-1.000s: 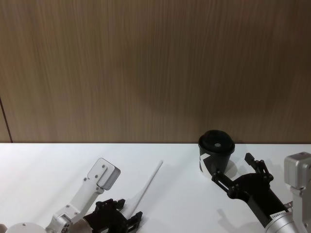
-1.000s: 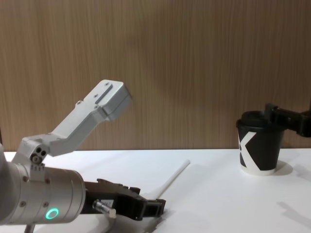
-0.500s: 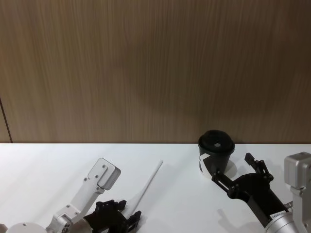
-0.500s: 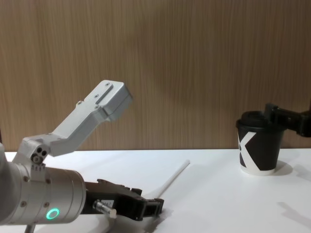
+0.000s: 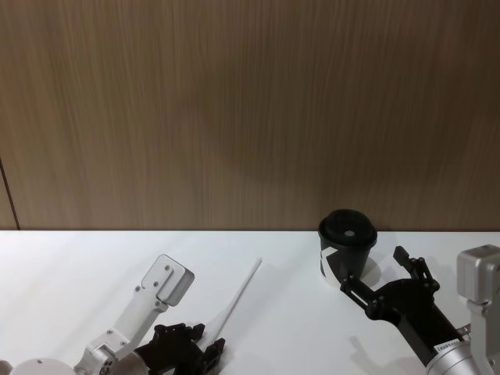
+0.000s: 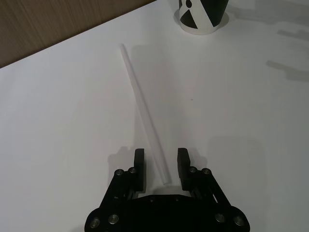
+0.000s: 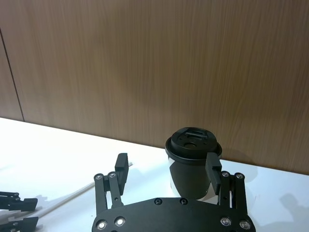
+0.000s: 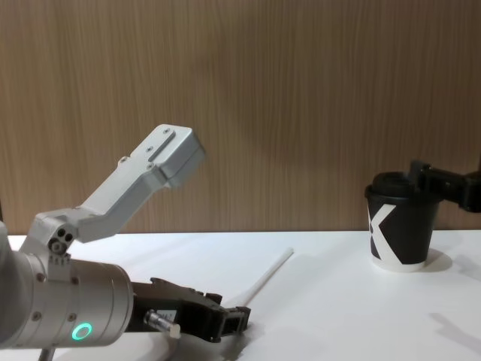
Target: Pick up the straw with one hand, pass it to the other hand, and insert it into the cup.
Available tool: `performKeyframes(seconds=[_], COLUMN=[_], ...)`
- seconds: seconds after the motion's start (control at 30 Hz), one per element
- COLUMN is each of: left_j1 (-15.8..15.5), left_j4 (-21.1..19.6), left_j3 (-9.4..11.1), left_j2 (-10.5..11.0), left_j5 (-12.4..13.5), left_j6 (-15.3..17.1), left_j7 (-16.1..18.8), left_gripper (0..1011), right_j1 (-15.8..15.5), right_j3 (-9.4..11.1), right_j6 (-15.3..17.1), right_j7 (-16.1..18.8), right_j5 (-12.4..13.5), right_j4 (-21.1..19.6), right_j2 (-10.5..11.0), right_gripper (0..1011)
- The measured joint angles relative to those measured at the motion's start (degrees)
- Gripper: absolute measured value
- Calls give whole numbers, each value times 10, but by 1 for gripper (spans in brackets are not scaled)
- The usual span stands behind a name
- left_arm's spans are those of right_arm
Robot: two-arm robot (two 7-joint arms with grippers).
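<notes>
The white straw (image 5: 238,295) lies flat on the table, pointing away at an angle toward the cup. My left gripper (image 5: 205,348) sits low at its near end, open. In the left wrist view the straw (image 6: 142,108) ends between the two fingers (image 6: 139,164), with a gap on each side. The black cup (image 5: 346,250) with its domed lid stands upright at the right, its white X mark facing the chest view (image 8: 402,226). My right gripper (image 5: 372,268) hovers open just in front of the cup (image 7: 190,164), fingers spread wider than it and not touching it.
A white table (image 5: 297,336) runs up to a wooden wall (image 5: 250,117) close behind. The left arm's silver forearm link (image 8: 128,188) rises above the table on the left. There is free tabletop between the straw and the cup.
My left gripper has closed partway at the straw's near end, staying in place. The straw, the cup and the right gripper have not moved.
</notes>
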Motion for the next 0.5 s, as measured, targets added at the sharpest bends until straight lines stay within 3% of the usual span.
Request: performKeyframes(seconds=[0.5], left_j1=[0], left_j4=[0], left_j3=[0], left_j2=[0], left_j5=[0], left_j6=[0], left_j7=[0], left_gripper=[328], right_j1=[0], right_j3=[0], right_j6=[0], right_j7=[0], right_j5=[0], right_j4=[0], right_j2=[0], right_gripper=[1001])
